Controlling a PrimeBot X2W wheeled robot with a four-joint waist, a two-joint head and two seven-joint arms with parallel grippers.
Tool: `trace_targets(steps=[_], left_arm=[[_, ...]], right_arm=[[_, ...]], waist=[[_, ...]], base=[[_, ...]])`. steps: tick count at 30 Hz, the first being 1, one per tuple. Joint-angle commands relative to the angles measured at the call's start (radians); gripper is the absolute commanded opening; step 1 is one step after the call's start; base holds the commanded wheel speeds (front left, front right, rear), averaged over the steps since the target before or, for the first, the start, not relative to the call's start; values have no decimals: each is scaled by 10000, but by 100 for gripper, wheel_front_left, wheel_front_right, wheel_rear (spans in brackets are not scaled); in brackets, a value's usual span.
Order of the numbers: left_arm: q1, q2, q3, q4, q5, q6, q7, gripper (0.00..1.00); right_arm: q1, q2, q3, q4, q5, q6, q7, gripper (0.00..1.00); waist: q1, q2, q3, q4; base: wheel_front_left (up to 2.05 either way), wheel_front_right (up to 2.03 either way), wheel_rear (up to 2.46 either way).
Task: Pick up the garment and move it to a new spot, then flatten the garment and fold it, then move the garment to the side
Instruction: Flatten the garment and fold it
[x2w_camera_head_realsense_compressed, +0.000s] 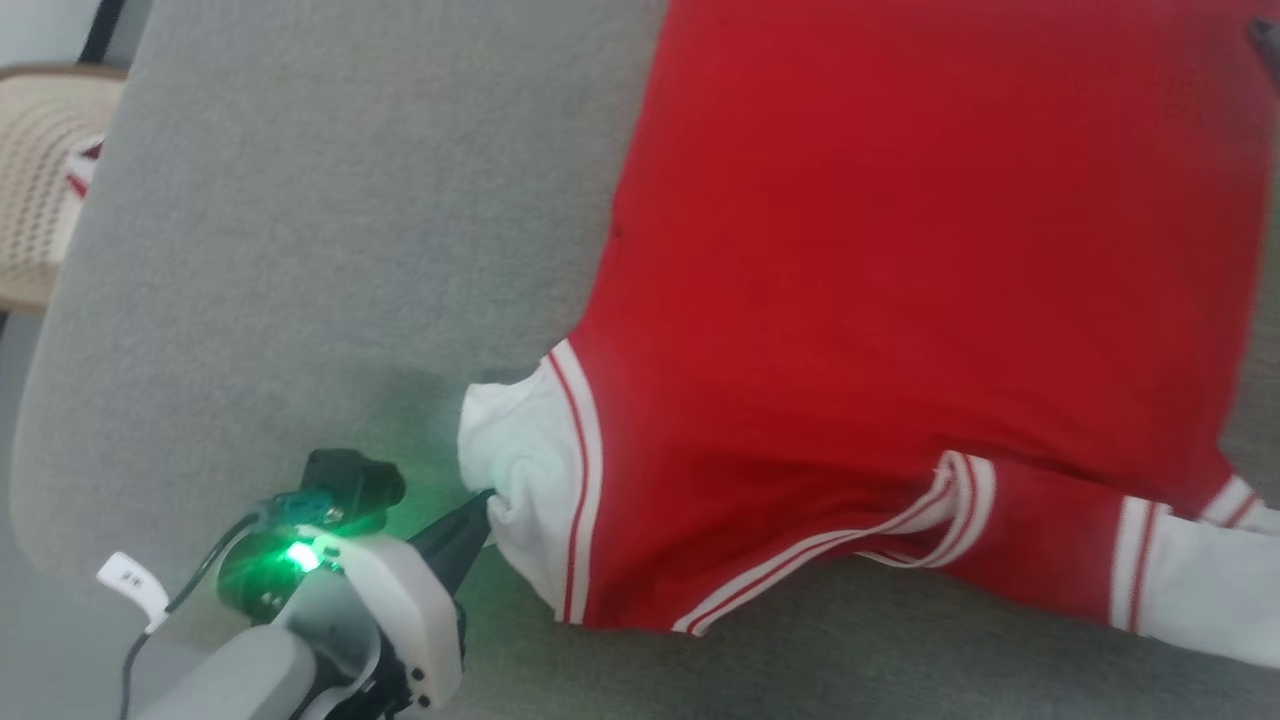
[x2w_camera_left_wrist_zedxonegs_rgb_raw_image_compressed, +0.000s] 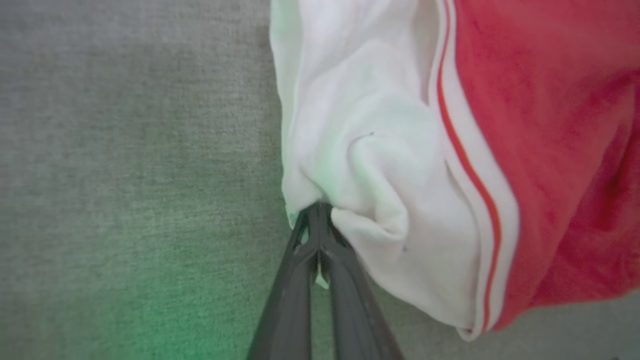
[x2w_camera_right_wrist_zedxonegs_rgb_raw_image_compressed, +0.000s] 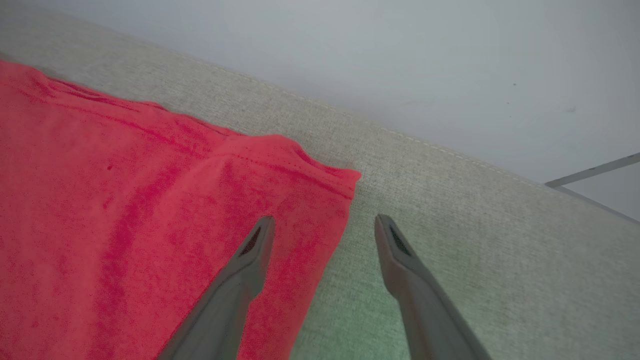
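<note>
White sleeve (x2w_camera_left_wrist_zedxonegs_rgb_raw_image_compressed: 360, 150) of the garment (x2w_camera_head_realsense_compressed: 900, 250) pinched between left fingers (x2w_camera_left_wrist_zedxonegs_rgb_raw_image_compressed: 290, 300).

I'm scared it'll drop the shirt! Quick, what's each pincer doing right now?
Left pincer: closed, gripping the garment by its white sleeve.
Right pincer: open, holding nothing, over the garment's red corner.

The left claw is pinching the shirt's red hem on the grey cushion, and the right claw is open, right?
Not quite. The left gripper pinches the white sleeve of the garment, not its red hem, as the left wrist view shows. The grey cushion and open right gripper are correct.
</note>
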Motion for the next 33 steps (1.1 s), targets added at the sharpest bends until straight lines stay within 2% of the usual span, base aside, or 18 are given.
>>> trace_targets(steps=[1,9,10,11,12,18,23,28,33], left_arm=[[-119,-179,-149,296,37,-20,59,0],[-560,-744,-398,1132,52,-430,-120,0],[-595,-793,-409,1216,32,-471,-140,0],[-622,-829,-412,1285,21,-496,-153,0],[-632,-856,-411,1351,4,-524,-186,0],[-645,-809,-268,1702,-118,-626,-324,0],[-631,-576,-88,1730,-168,-582,-404,0],[-486,-172,139,1526,-213,-418,-403,0],[-297,248,288,1159,-289,-294,-320,0]], right_arm=[[-241,15,-48,312,-211,-17,124,100],[-1325,275,-356,3042,-1208,-17,1695,100],[-1364,311,-360,3324,-1291,-17,1948,96],[-1354,375,-308,3510,-1344,-17,2122,33],[-1354,435,-235,3626,-1396,-17,2270,0],[-1575,405,-53,3748,-1310,-21,2357,0],[-1460,677,437,3142,-832,-19,2442,0],[-731,543,1365,1748,218,-18,2663,0],[532,-207,2223,-331,1537,-19,2937,0]], waist=[[0,-1,315,324],[0,-1,754,782],[0,-1,768,797],[0,-1,780,807],[0,-1,781,804],[0,-1,623,572],[0,-1,298,144],[0,-1,-88,-467],[0,-1,-418,-1036]], base=[[0,0,0],[0,0,0],[0,0,0],[0,0,0],[0,0,0],[0,0,0],[0,0,0],[0,0,0],[0,0,0]])
